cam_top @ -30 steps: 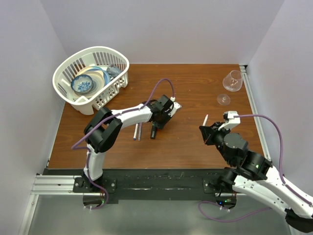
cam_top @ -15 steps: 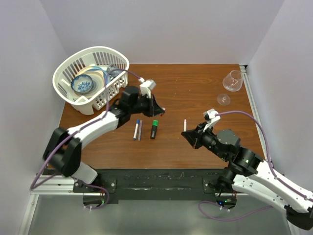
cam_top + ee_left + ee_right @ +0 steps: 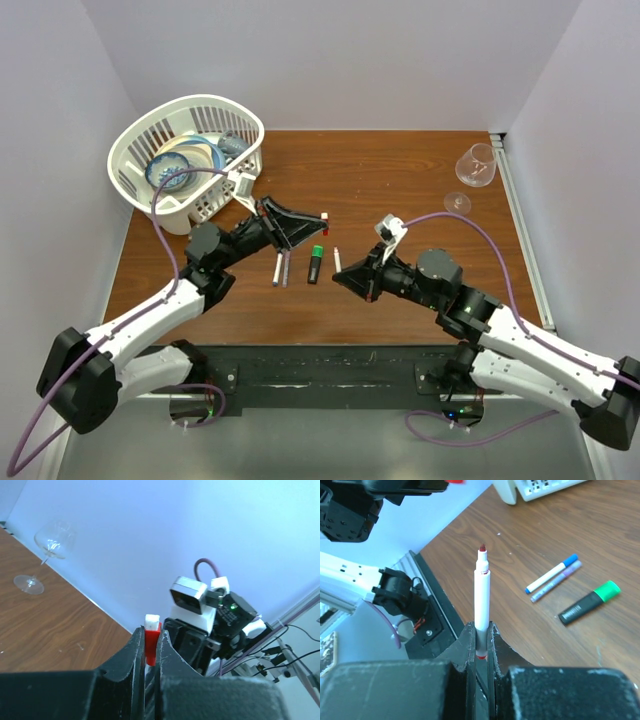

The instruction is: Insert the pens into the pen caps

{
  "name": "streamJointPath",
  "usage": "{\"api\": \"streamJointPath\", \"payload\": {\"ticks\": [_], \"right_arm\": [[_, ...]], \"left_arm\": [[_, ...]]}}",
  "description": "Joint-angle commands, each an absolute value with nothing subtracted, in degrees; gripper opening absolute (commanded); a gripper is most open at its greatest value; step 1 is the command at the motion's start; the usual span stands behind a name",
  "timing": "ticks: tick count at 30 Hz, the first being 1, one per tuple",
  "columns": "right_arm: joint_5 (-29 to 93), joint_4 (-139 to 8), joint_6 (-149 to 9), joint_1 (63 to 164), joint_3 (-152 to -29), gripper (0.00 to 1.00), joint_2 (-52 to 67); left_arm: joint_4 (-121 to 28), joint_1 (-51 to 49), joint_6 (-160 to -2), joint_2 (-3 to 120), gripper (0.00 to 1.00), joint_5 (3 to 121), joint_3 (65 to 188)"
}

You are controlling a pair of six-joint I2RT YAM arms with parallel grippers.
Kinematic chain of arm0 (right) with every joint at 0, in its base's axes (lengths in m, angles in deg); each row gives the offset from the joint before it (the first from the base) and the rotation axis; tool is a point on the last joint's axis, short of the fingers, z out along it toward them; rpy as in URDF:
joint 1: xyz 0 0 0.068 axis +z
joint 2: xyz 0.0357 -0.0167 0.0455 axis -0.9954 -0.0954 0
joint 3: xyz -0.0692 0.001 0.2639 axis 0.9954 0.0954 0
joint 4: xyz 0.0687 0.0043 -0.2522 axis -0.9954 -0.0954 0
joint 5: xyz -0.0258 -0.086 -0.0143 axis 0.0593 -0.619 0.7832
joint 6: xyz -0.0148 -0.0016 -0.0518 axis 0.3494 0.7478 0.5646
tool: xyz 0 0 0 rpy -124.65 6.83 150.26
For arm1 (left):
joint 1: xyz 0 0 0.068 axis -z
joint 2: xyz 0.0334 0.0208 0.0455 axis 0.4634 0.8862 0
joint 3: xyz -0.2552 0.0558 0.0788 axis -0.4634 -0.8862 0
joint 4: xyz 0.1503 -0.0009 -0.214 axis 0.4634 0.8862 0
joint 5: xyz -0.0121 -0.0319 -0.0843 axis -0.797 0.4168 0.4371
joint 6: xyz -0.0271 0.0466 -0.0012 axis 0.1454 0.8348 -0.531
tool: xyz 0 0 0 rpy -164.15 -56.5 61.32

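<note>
Top external view: two white-and-black arms reach from the bottom edge over the brown wooden bench [image 3: 400, 180]; their tips face each other at mid-frame.
Right tool [image 3: 347, 277]: just right of centre, its black fingers pressed together on the lower end of a thin white pen [image 3: 337, 259].
White pen, right wrist view: it stands straight up from the clamped fingers at mid-frame, off the bench, with its dark red tip bare at the top.
Left tool [image 3: 322, 221]: just above and left of the pen, clamped on a small red cap [image 3: 152, 632] with a white end. In the left wrist view the cap pokes up between the two fingers.
Cap and pen tip: near each other but apart.
Lying pens: a stubby black marker with a green end [image 3: 316, 263] lies flat just left of the right tool. Further left, a thin purple-grey pen [image 3: 287, 268] and a thin white pen with a blue cap [image 3: 278, 269] lie side by side.
White slatted plastic basket [image 3: 140, 140]: upper left, holding a blue patterned bowl [image 3: 168, 172] and plates.
Clear wine glass [image 3: 476, 165]: upper right, standing on its foot.
</note>
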State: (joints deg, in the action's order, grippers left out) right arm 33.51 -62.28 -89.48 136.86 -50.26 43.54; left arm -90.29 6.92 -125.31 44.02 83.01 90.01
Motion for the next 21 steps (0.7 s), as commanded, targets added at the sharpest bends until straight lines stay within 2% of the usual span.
{"api": "streamJointPath", "payload": {"ticks": [1, 21], "right_arm": [[36.6, -53.8, -91.7, 136.8, -51.6, 0.0, 40.7], [35.7, -50.3, -94.1, 136.9, -52.4, 0.0, 38.3]], "left_arm": [[-97.8, 6.8, -128.7, 42.0, 0.0, 82.2, 88.7], [-95.3, 6.8, -126.4, 44.7, 0.0, 82.0, 89.1]]}}
